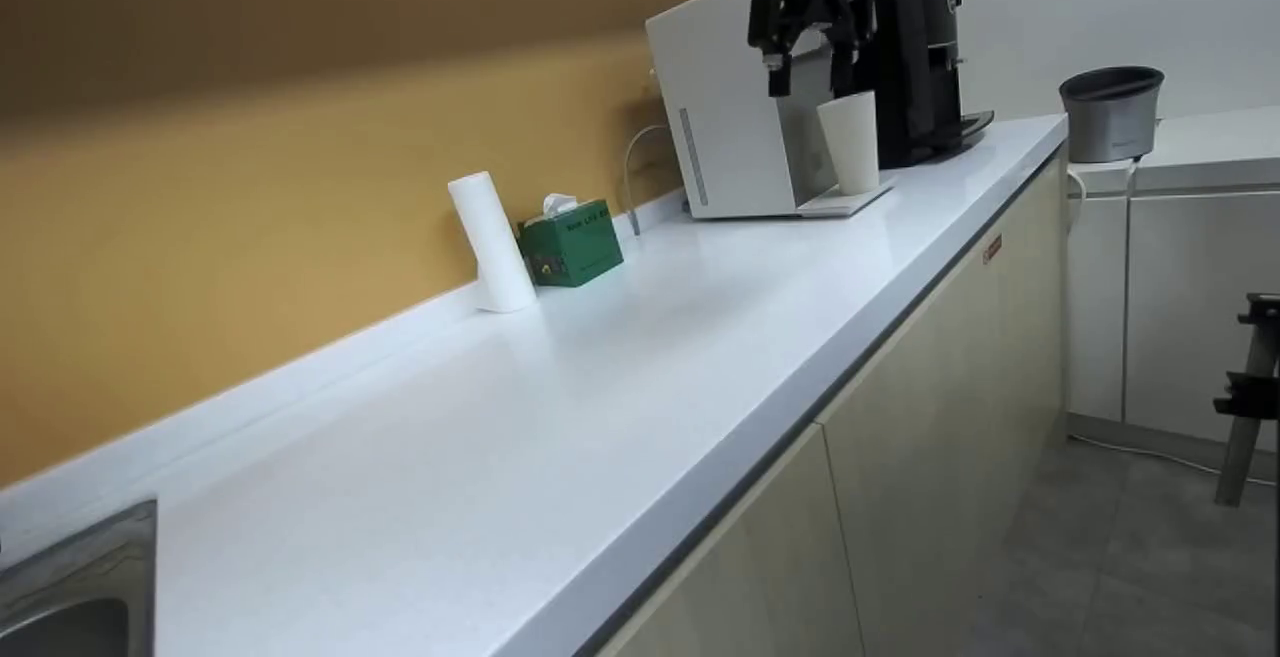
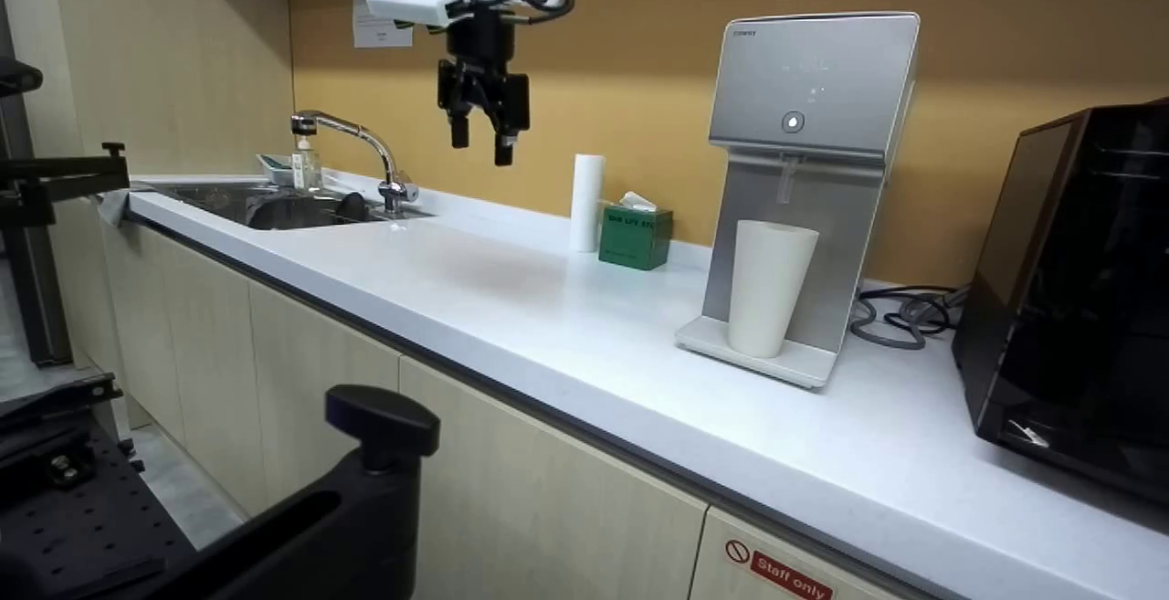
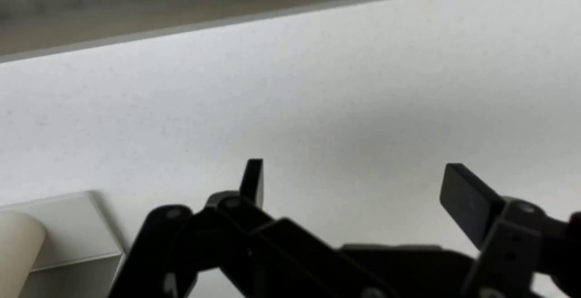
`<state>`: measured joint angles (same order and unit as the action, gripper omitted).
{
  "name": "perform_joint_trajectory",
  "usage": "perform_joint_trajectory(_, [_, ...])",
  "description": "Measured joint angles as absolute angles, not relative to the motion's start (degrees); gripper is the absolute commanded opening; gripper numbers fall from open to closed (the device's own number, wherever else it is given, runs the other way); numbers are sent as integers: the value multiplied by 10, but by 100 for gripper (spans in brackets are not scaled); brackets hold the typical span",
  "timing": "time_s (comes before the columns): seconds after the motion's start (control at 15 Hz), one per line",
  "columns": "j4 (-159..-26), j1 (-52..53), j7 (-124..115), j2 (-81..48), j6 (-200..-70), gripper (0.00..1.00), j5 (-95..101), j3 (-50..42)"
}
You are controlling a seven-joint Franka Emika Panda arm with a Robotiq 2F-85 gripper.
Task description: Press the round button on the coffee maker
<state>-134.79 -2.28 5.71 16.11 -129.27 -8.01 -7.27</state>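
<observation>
A tall silver dispensing machine [image 2: 813, 57] stands on the counter, with its front facing the camera in an exterior view. A round lit button [image 2: 793, 121] is on its upper front panel. Its white side shows in an exterior view [image 1: 720, 137], where the button is hidden. Its base [image 3: 77, 230] shows at the lower left in the wrist view. A white cup [image 2: 770, 289] stands on the base under the spout. My gripper [image 2: 482, 142] is open and empty, pointing down above the counter, apart from the machine and left of it in that view. Both fingers [image 3: 354, 180] are spread in the wrist view.
A black machine [image 1: 905, 67] with a drip tray stands beyond the silver one. A paper roll [image 2: 586, 203] and a green tissue box [image 2: 637, 236] stand by the wall. A sink [image 2: 301, 207] is at the far end. Cables [image 2: 900, 317] lie between the machines.
</observation>
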Motion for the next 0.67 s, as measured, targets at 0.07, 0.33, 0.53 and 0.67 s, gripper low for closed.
perform_joint_trajectory(0.07, [-1347,-31,57,158,-1320,100,-80,-74])
perform_joint_trajectory(0.33, [-1336,-74,52,131,-1430,100,-61,-90])
perform_joint_trajectory(0.53, [-1311,-103,53,109,-1459,100,-40,-105])
perform_joint_trajectory(0.67, [-1290,-115,53,100,-1466,100,-31,-114])
